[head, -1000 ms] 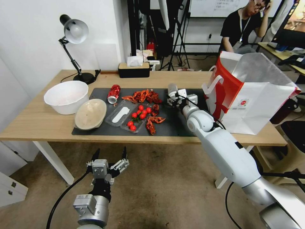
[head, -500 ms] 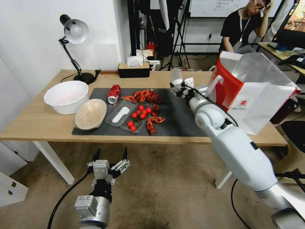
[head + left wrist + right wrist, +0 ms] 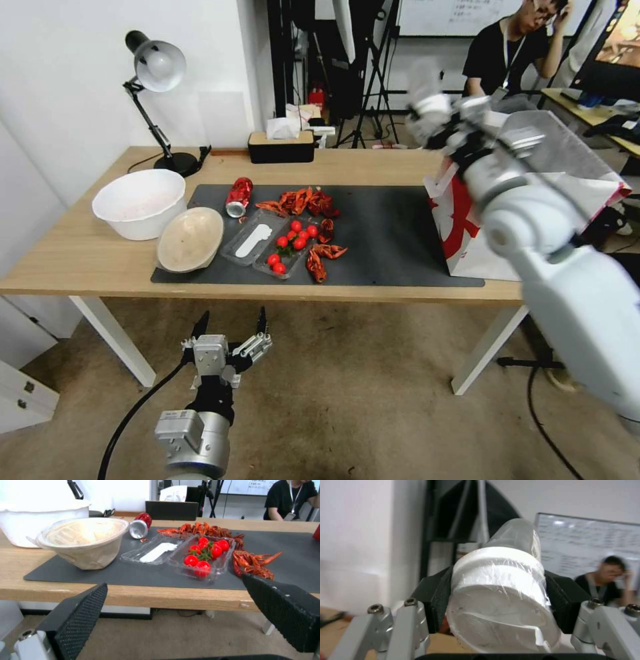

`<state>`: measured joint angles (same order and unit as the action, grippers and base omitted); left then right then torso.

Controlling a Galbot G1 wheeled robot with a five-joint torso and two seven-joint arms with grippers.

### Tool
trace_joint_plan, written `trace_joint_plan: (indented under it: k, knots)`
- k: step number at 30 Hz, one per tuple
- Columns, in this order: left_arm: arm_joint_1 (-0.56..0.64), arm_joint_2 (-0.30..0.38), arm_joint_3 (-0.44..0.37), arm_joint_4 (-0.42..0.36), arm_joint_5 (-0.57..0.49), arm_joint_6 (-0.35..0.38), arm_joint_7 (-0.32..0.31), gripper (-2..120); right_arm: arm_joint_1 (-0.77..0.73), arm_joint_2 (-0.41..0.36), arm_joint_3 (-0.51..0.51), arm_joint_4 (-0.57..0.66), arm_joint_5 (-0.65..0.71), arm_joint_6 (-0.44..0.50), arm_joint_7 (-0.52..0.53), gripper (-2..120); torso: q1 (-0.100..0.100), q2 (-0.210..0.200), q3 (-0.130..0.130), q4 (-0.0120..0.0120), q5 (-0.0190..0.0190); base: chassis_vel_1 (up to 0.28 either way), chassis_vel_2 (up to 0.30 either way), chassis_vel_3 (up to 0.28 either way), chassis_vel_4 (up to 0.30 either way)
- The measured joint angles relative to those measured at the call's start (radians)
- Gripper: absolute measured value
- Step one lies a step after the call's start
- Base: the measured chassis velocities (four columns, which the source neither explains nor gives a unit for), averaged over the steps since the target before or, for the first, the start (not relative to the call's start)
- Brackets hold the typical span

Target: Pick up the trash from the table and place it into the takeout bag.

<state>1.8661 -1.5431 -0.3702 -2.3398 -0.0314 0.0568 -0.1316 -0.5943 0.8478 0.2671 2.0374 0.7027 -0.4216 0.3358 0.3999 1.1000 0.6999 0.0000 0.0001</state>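
Lowest in the head view, left of centre, the left end effector point(image 3: 230, 333) hangs below the worktop's front edge with its dark fingers spread wide and nothing between them; its own camera looks across that edge at the leftovers.

Just past the edge, on the dark mat point(image 3: 387, 247), sits the remaining trash. The beige bowl point(image 3: 190, 238), lower left of the mat, stands upright; it looks like thin moulded pulp, light but crushable, so its rim seems the best place to pinch. Beside it, the clear tray of cherry tomatoes point(image 3: 283, 250) is probably flimsy and slick, and lifting it by one wall could well spill the fruit. The crayfish shells point(image 3: 307, 200) around it are loose, spiky scraps that I judge will only come up a few at a time. Further back, the crushed red can point(image 3: 239, 196) lies on its side, stiff and light, easiest taken across its dented middle.

At upper right of the frame, the right end effector point(image 3: 433, 123) is raised above the near rim of the takeout bag point(image 3: 527, 247), its pads point(image 3: 436, 597) pressed against both sides of a white lidded cup point(image 3: 501, 592) wrapped in clear film. The film likely makes the cup slippery, and the walls look soft enough to buckle. The bag stands open on the worktop point(image 3: 80, 253) at its right end.
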Motion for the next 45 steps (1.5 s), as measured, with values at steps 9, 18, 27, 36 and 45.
trace_joint_plan:
  k: [9,18,27,36,45]
  knots:
    - [-0.012,-0.001,0.006,0.013,0.001,0.000,0.000,100,-0.145,-0.058,0.121,0.056,0.018,-0.088,0.178,59,0.000,0.000,0.000,-0.0002,0.0003,0.000,0.000,0.000,0.000]
    - [-0.025,0.002,0.004,0.018,-0.001,0.003,0.000,100,-0.212,-0.044,0.175,0.033,0.018,-0.072,0.203,71,0.000,0.000,0.000,0.0001,0.0000,0.000,0.000,0.000,0.000]
    - [-0.020,0.005,0.001,0.016,-0.004,0.002,0.000,100,-0.210,-0.035,0.169,0.028,0.000,-0.066,0.200,98,0.000,0.000,0.000,0.0001,-0.0002,0.000,0.000,0.000,0.000]
    - [-0.017,0.007,0.001,0.008,-0.005,0.002,0.000,100,-0.223,-0.039,0.166,0.068,0.081,-0.003,0.166,100,0.000,0.000,0.000,0.0001,-0.0002,0.000,0.000,0.000,0.000]
    - [-0.013,0.007,0.000,0.000,-0.006,0.001,0.001,100,-0.371,-0.027,0.183,0.186,0.113,0.180,-0.016,100,0.000,0.000,0.000,0.0000,-0.0001,0.000,0.000,0.000,0.000]
